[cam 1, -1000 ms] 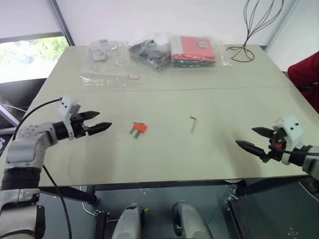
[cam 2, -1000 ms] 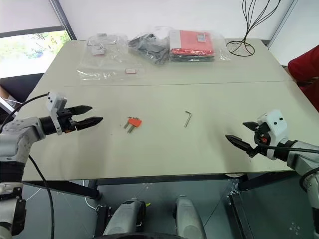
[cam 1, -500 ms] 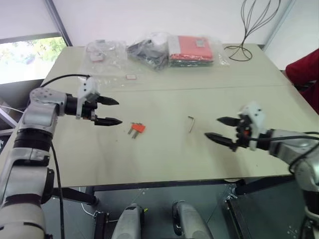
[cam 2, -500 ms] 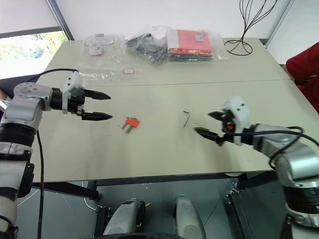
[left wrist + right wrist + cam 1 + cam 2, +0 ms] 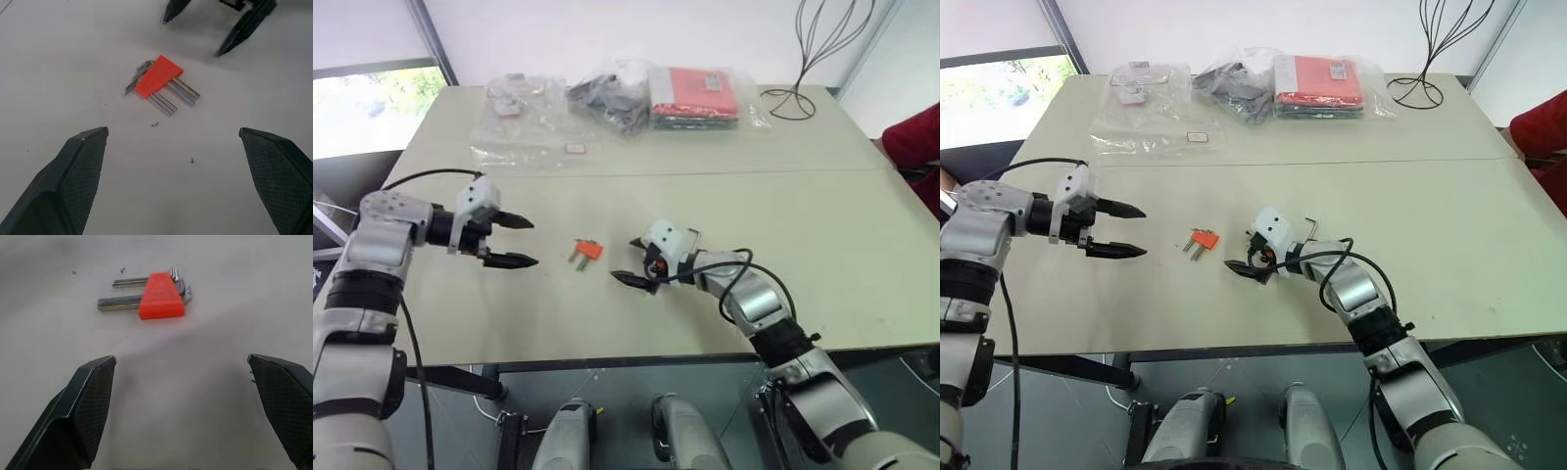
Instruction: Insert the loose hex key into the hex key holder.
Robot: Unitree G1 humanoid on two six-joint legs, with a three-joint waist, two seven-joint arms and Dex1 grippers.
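Holder (image 5: 588, 252) seen flat on table (image 5: 862, 255), frame centre, between both grippers. Left gripper (image 5: 517, 241) spread wide at its left; right gripper (image 5: 631, 260) spread wide just right, untouched. Key (image 5: 1309, 224) partly hidden behind right wrist.

You're looking at a plain test room or lab: a bare pale desk (image 5: 607, 313), white walls, a window (image 5: 362, 108), bagged parts in clear plastic bags (image 5: 524, 122), and a wire stand (image 5: 803, 69) at the far corner.

loose hex key (image 5: 1310, 223) partly hidden behind right arm, person's red sleeve (image 5: 1540, 127) cut off
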